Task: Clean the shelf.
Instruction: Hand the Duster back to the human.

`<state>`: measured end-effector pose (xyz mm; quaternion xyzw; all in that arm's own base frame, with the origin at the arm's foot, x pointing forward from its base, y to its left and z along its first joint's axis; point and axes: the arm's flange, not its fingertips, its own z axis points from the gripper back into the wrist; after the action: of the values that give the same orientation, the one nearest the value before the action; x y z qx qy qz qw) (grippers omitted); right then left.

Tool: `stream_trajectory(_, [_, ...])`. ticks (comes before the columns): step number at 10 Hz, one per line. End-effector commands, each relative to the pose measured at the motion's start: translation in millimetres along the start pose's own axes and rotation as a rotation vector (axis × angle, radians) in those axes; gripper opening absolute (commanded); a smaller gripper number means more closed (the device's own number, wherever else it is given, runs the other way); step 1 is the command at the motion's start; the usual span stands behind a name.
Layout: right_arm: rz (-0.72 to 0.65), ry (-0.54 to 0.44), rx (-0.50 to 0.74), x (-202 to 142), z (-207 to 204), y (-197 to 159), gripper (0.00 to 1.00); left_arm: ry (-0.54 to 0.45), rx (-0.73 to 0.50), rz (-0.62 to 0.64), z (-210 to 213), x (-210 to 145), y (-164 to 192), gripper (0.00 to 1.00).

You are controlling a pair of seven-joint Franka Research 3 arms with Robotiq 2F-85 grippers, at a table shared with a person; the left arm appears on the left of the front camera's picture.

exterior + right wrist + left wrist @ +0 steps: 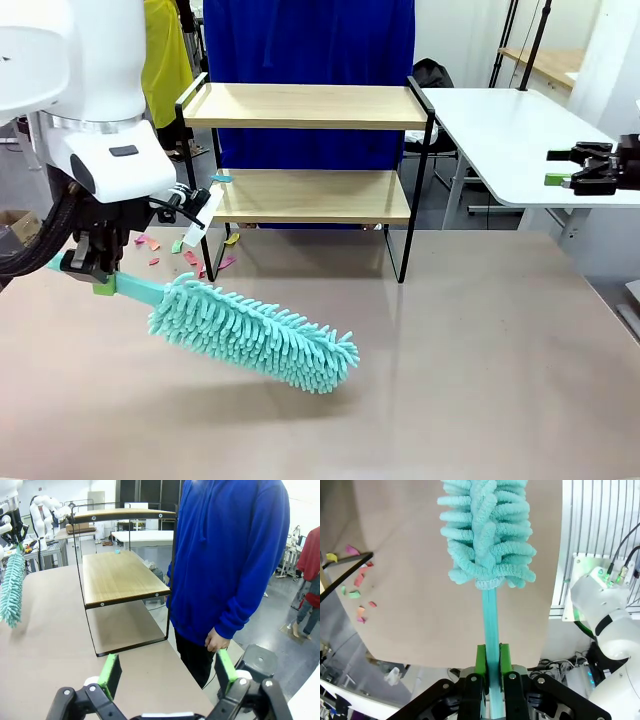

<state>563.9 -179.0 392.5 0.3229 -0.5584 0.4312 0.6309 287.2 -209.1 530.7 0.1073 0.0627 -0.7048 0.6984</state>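
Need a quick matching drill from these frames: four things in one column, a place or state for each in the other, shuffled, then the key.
Column 1
1. left gripper
2. right gripper
3. paper scraps
4. shelf

Column 2
A. open, holding nothing
B. standing at the table's far edge, in front of the person in blue
C. shut on the handle of the teal duster
D. scattered on the table by the shelf's left legs, one blue piece on the lower board

Pairs: 1-C, 2-A, 3-D, 4-B

No readable text or labels anywhere
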Motion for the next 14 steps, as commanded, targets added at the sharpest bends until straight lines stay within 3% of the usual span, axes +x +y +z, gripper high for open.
stream_trajectory(1, [0.006,-0.001,0.002,3,-2,0,1.00,-0.002,-0.001,-0.016,2,-3,-3,0.13])
stream_trajectory(8, [0.000,0.000,0.000,0,0,0,1.00,0.000,0.000,0.000,0,0,0,0.13])
stream_trajectory(9, [0.010,-0.042,0.048,25,7,9,1.00,-0.108,-0.033,-0.067,-6,-14,-6,0.13])
stream_trajectory(10, [0.030,-0.057,0.082,62,3,24,1.00,-0.097,-0.030,-0.051,-13,-7,1,0.13])
stream_trajectory(13, [0.003,-0.061,0.181,139,0,82,1.00,-0.305,0.039,-0.039,-21,18,7,0.13])
stream_trajectory(14, [-0.020,-0.044,0.221,150,-6,105,1.00,-0.394,0.057,-0.019,-28,23,9,0.13])
